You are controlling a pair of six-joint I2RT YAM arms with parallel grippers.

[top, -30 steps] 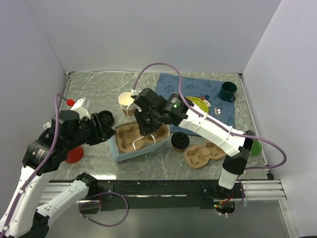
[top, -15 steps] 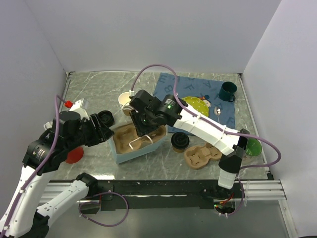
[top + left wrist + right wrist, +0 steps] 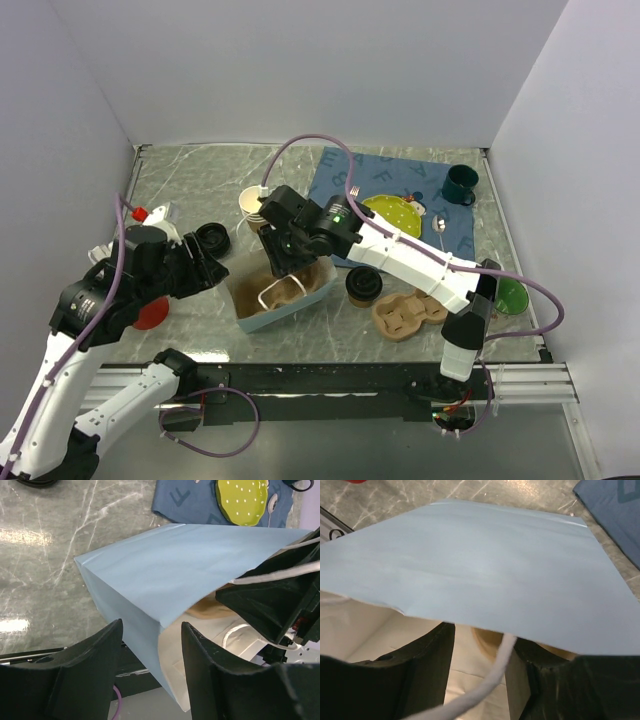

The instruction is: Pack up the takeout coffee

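Note:
The takeout coffee (image 3: pixel 363 284), a brown cup with a black lid, stands on the table to the right of a light blue paper bag (image 3: pixel 268 316). The bag lies tilted with its mouth open and shows a brown cup carrier (image 3: pixel 303 287) inside. My left gripper (image 3: pixel 215 266) is open, and its fingers straddle the bag's (image 3: pixel 165 575) left edge without pinching it. Open too, my right gripper (image 3: pixel 284 262) reaches into the bag's (image 3: pixel 480 565) mouth. A white cord handle (image 3: pixel 495 680) runs loose between its fingers.
A second cardboard carrier (image 3: pixel 410 313) lies right of the coffee. A stack of cream cups (image 3: pixel 255 208) and black lids (image 3: pixel 212 240) sit behind the bag. On or near the blue mat (image 3: pixel 345 175) are a yellow-green plate (image 3: pixel 392 213) and dark green mug (image 3: pixel 460 184). A green bowl (image 3: pixel 512 296) sits far right, a red disc (image 3: pixel 150 313) left.
Both grippers have opened wider. The right gripper has moved left and deeper into the bag's mouth, and the bag has shifted slightly toward the near left.

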